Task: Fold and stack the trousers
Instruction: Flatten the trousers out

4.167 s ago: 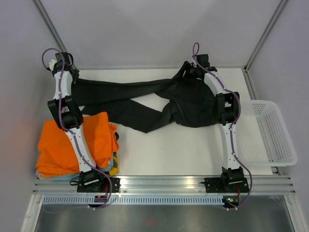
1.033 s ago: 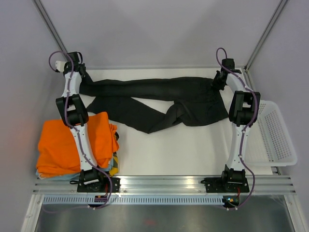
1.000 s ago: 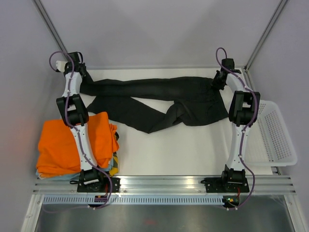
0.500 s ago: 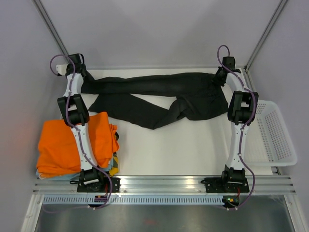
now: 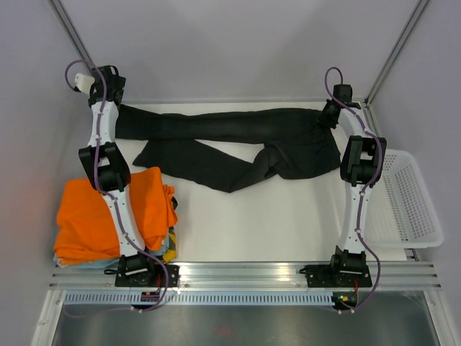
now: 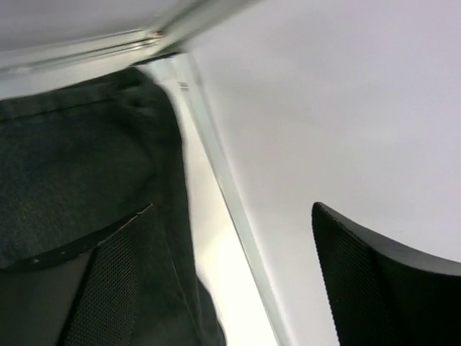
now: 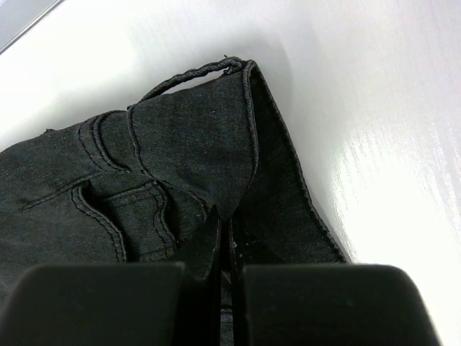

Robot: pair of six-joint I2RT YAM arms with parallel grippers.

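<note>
The trousers [image 5: 230, 140] lie stretched along the far edge of the table [image 5: 288, 216], with the waist at the right and the legs crossing. No fold is made yet. The right gripper [image 7: 225, 231] pinches the waistband. The left gripper [image 6: 232, 216] gapes over a leg end, holding nothing. Folding and stacking are left.

left gripper [image 6: 232, 216]: both sides run off the bottom edge of its own blurred view; from above, the wrist covers it.
right gripper [image 7: 225, 241]: base cut off by the bottom edge; from above, hidden under its wrist.
trousers [image 7: 144, 166]: the pinched fold vanishes between the tips; the cloth left of this pincer is cut off by the edge.
orange garment [image 5: 79, 216]: a strip is hidden under the left arm [image 5: 108, 169].
pile [image 5: 171, 249] beneath it: only a coloured edge shows.
</note>
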